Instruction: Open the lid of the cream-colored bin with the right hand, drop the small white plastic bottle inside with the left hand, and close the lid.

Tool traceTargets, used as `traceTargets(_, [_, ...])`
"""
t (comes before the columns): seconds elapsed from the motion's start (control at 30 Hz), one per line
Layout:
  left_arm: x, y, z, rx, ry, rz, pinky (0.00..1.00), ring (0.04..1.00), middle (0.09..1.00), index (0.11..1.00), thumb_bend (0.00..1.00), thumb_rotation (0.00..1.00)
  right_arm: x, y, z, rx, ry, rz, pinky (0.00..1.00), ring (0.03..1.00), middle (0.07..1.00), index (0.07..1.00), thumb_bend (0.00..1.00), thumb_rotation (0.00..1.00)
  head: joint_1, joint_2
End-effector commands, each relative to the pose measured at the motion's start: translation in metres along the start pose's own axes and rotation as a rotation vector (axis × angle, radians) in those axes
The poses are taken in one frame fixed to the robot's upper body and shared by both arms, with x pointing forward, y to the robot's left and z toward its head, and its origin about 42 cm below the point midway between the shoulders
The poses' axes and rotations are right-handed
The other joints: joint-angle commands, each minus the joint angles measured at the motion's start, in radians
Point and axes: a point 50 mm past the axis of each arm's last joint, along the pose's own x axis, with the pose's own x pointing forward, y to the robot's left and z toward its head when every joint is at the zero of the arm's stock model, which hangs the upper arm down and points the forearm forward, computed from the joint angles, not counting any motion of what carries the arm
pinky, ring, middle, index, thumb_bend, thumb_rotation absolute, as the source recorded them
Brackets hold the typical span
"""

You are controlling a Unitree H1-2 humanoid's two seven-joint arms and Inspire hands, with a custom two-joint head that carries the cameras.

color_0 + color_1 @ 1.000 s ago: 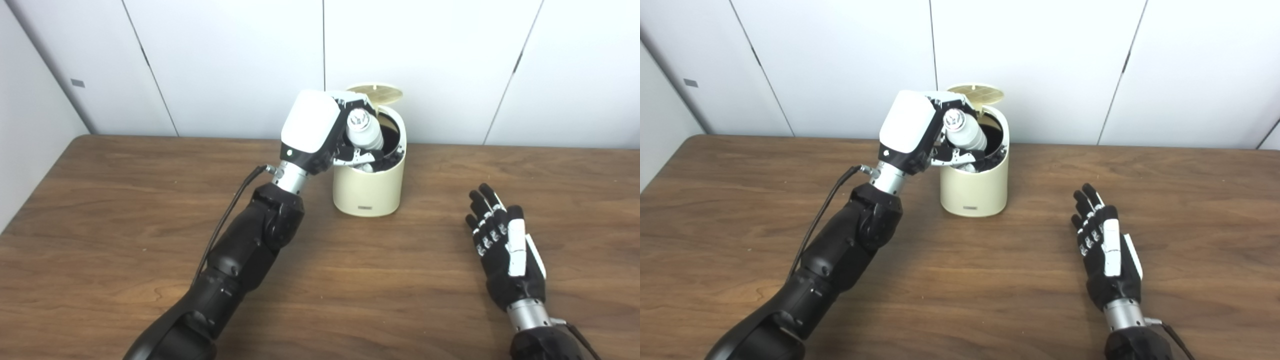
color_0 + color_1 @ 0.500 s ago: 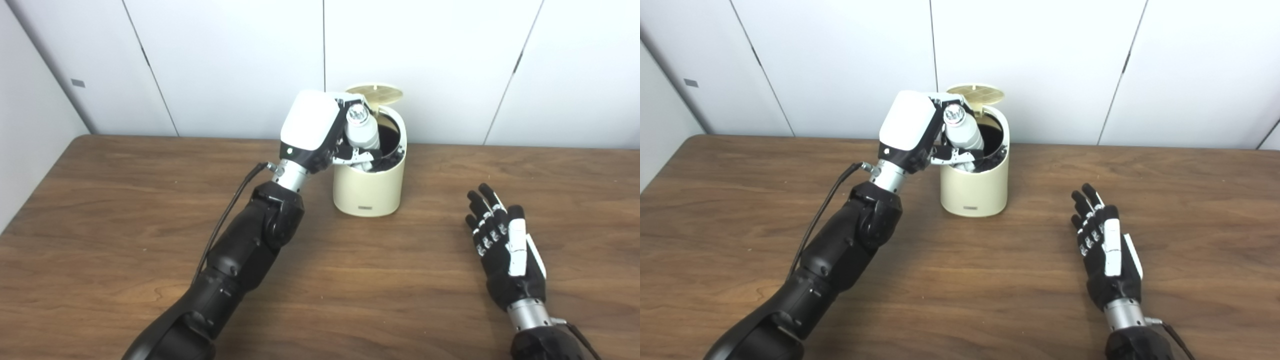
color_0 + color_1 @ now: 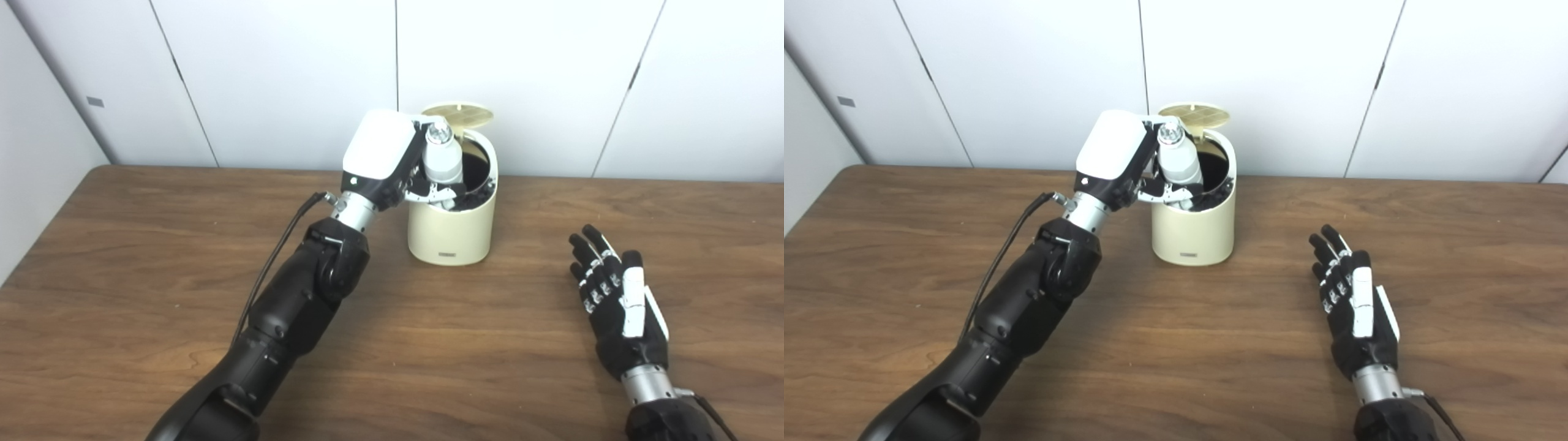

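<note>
Here, the small white plastic bottle [image 3: 442,160] is gripped by the fingers of the left hand [image 3: 392,159], which are wrapped around its body. It is held almost upright, cap uppermost, over the open mouth of the cream-colored cylindrical bin [image 3: 452,229], its lower end at or just inside the rim. The round cream lid [image 3: 459,113] is raised at the back of the bin. The right hand [image 3: 1350,306] is held above the brown wooden table [image 3: 153,257], well apart from the bin, with its fingers spread and nothing held.
</note>
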Motion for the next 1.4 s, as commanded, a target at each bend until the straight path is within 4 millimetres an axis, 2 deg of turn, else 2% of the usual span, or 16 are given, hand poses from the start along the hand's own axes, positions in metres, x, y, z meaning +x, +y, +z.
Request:
traceTargets(0.0, [0.016, 0.018, 0.005, 0.005, -0.047, 0.046, 0.44, 0.495, 0.516, 0.548, 1.00, 0.27, 0.003, 0.003, 0.008, 0.010, -0.022, 0.011, 1.00, 0.971, 0.897, 0.911, 0.62, 0.95, 0.001, 0.001])
traceTargets(0.3, [0.015, 0.019, 0.006, -0.008, -0.054, 0.046, 0.46, 0.512, 0.530, 0.542, 1.00, 0.28, 0.003, 0.001, 0.006, 0.016, -0.018, 0.003, 1.00, 0.982, 0.900, 0.912, 0.61, 0.96, 0.001, 0.002])
traceTargets(0.4, [0.014, 0.019, 0.006, -0.010, -0.059, 0.053, 0.42, 0.470, 0.508, 0.541, 1.00, 0.29, 0.003, 0.000, 0.005, 0.019, -0.014, 0.001, 1.00, 0.978, 0.898, 0.915, 0.62, 0.96, 0.001, 0.002])
traceTargets(0.57, [0.014, 0.019, 0.006, -0.019, -0.052, 0.046, 0.41, 0.458, 0.498, 0.548, 1.00, 0.31, 0.003, -0.001, 0.003, 0.025, -0.006, -0.005, 1.00, 0.976, 0.894, 0.913, 0.61, 0.95, 0.003, 0.003])
traceTargets(0.77, [0.013, 0.020, 0.006, -0.022, -0.039, 0.036, 0.42, 0.496, 0.563, 0.587, 1.00, 0.30, 0.004, -0.001, 0.002, 0.025, -0.004, -0.008, 1.00, 0.977, 0.896, 0.904, 0.61, 0.94, 0.004, 0.003])
traceTargets(0.9, [0.011, 0.022, 0.007, -0.024, -0.042, 0.073, 0.41, 0.487, 0.564, 0.586, 1.00, 0.26, 0.004, -0.001, 0.002, 0.025, -0.005, -0.007, 1.00, 0.977, 0.895, 0.902, 0.61, 0.94, 0.002, 0.004])
traceTargets(1.03, [0.005, 0.026, 0.006, 0.001, -0.060, 0.151, 0.41, 0.459, 0.535, 0.567, 1.00, 0.30, 0.003, -0.001, 0.001, 0.020, 0.000, -0.005, 1.00, 0.976, 0.895, 0.906, 0.61, 0.95, 0.002, 0.004])
traceTargets(1.07, [0.003, 0.028, 0.006, -0.010, -0.063, 0.174, 0.41, 0.448, 0.527, 0.561, 1.00, 0.28, 0.003, -0.001, 0.001, 0.020, 0.001, -0.006, 1.00, 0.978, 0.896, 0.908, 0.61, 0.95, 0.004, 0.005])
traceTargets(1.1, [0.001, 0.031, 0.006, -0.024, -0.069, 0.199, 0.40, 0.445, 0.526, 0.557, 0.96, 0.19, 0.003, -0.002, 0.000, 0.022, 0.003, -0.008, 1.00, 0.975, 0.894, 0.907, 0.61, 0.95, 0.004, 0.005])
traceTargets(1.13, [-0.001, 0.033, 0.005, -0.038, -0.078, 0.223, 0.40, 0.446, 0.526, 0.517, 0.70, 0.11, 0.003, -0.002, 0.000, 0.023, 0.002, -0.008, 1.00, 0.976, 0.894, 0.905, 0.61, 0.94, 0.004, 0.005])
traceTargets(1.17, [-0.002, 0.035, 0.005, -0.046, -0.088, 0.241, 0.39, 0.443, 0.487, 0.511, 0.61, 0.05, 0.003, -0.002, 0.000, 0.022, 0.002, -0.009, 1.00, 0.976, 0.893, 0.905, 0.61, 0.94, 0.004, 0.006])
traceTargets(1.2, [-0.004, 0.037, 0.004, -0.048, -0.102, 0.260, 0.38, 0.439, 0.468, 0.508, 0.57, 0.03, 0.003, -0.002, -0.001, 0.021, 0.002, -0.010, 1.00, 0.976, 0.892, 0.905, 0.61, 0.94, 0.004, 0.006])
traceTargets(1.27, [-0.008, 0.042, 0.004, -0.055, -0.129, 0.293, 0.34, 0.412, 0.492, 0.518, 0.49, 0.00, 0.003, -0.003, -0.001, 0.014, 0.003, -0.011, 1.00, 0.976, 0.890, 0.904, 0.62, 0.94, 0.003, 0.006])
traceTargets(1.37, [-0.015, 0.050, 0.004, -0.071, -0.155, 0.340, 0.33, 0.416, 0.504, 0.506, 0.48, 0.00, 0.003, -0.003, -0.001, 0.011, 0.007, -0.010, 1.00, 0.973, 0.892, 0.909, 0.63, 0.95, 0.006, 0.006])
